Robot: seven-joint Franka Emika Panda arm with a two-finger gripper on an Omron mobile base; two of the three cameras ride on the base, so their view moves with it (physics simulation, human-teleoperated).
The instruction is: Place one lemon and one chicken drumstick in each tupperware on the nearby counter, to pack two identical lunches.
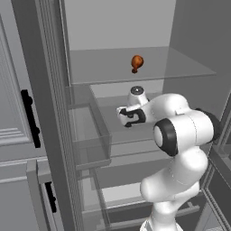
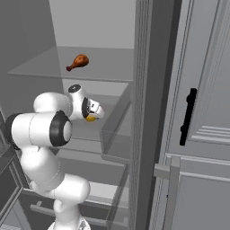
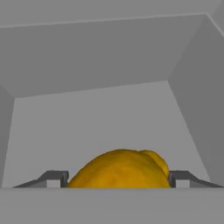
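Flat, even rendered light all round me, no clear source, no glare. Soft grey shading inside the fridge (image 1: 189,27), hardly any cast shadows. Pics low-res, edges a bit jagged; my arm's white reads bright vs. dim grey walls.

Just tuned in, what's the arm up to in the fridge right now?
The arm is reaching into the open fridge, with its gripper around a lemon on a middle shelf. A finger sits on either side of it; a firm grip isn't clear yet. A drumstick lies untouched on the glass shelf above.
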